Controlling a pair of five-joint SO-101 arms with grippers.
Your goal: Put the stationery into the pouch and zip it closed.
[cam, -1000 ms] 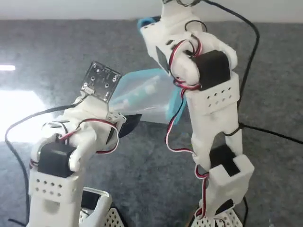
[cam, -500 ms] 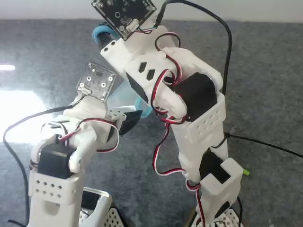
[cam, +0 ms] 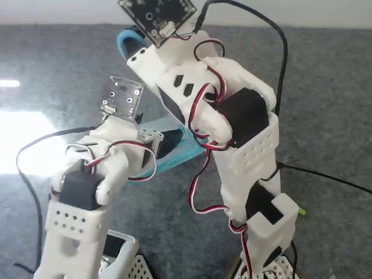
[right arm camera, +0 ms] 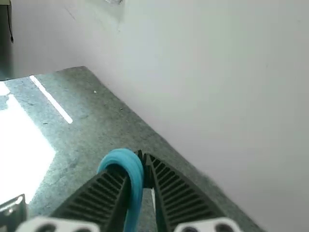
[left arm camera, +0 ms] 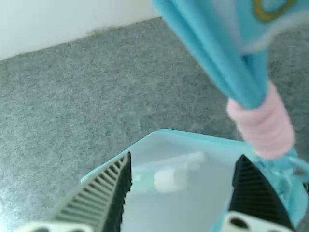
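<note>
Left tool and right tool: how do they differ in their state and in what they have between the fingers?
The left tool is open, its fingers wide apart; the right tool is shut. The left tool grips nothing, with the clear pouch showing between its fingers; the right tool pinches a blue loop. Both have dark ridged fingers.

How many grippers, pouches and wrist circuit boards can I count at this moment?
2 grippers: left gripper, right gripper
1 pouch
2 circuit boards, one at each wrist
Total: 5
</note>
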